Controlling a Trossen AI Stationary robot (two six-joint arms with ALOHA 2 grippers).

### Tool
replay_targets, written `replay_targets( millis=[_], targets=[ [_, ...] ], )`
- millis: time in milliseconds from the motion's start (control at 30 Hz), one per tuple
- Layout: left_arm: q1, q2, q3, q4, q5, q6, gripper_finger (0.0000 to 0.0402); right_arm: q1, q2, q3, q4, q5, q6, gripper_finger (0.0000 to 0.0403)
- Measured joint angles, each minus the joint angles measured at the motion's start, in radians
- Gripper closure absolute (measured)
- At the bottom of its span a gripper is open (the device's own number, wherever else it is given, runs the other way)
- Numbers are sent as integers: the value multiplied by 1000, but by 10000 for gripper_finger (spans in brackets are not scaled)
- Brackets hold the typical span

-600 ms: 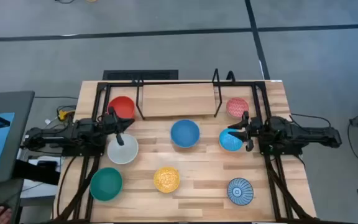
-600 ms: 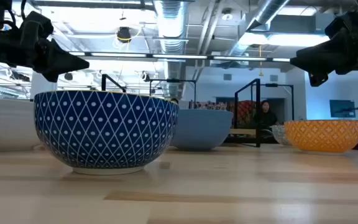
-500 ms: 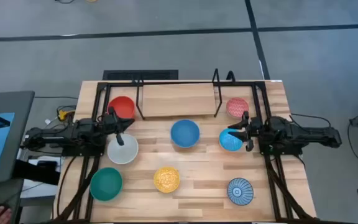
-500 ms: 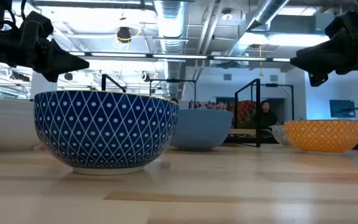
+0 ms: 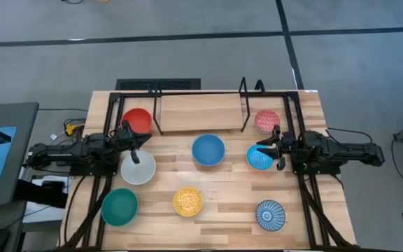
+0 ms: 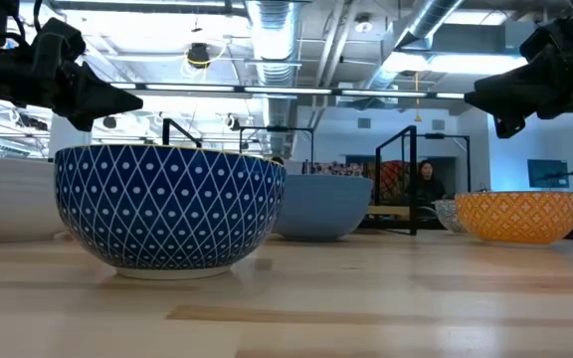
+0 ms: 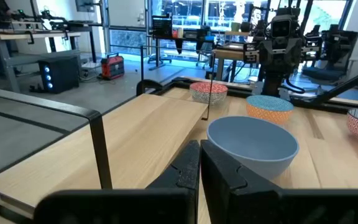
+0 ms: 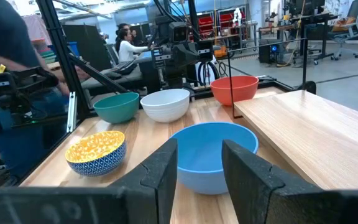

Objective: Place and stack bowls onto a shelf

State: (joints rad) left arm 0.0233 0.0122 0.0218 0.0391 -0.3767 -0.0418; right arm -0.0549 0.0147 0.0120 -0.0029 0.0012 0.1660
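A: Plainly the shelf (image 5: 200,112) is bare, a light plank on black wire legs at the far edge of the table (image 5: 222,213), and all 8 bowls sit off it.

B: Which arm is nearer to a bowl?

A: Both are close. The right gripper (image 5: 267,148) hangs just over the light blue bowl (image 5: 259,159), fingers apart with nothing between them, pointing toward the blue bowl (image 5: 208,150) in front of the shelf's middle. The left gripper (image 5: 136,139) hangs between the red-orange bowl (image 5: 138,120) and the white bowl (image 5: 138,168), fingers pressed together and empty.

B: Any long axis to line up with?

A: No, the bowls are round, so any rim point seems to serve. The shelf lies beyond the blue bowl, so a lift must clear the plank's edge.

B: And the rest?

A: The pink-red patterned bowl (image 5: 267,120) sits beside the shelf's right legs; the teal bowl (image 5: 119,206), yellow patterned bowl (image 5: 187,201) and striped bowl (image 5: 270,214) stand well in front. A person (image 6: 427,184) sits in the room behind.
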Motion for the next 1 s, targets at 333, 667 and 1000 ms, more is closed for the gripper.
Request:
replay_targets(
  millis=[333, 667, 1000],
  targets=[
    [0, 0, 0, 0, 0, 0, 401, 0, 0, 0, 0, 0, 0, 249],
    [0, 0, 0, 0, 0, 0, 401, 0, 0, 0, 0, 0, 0, 249],
    [0, 0, 0, 23, -13, 63, 401, 0, 0, 0, 0, 0, 0, 249]
  ],
)
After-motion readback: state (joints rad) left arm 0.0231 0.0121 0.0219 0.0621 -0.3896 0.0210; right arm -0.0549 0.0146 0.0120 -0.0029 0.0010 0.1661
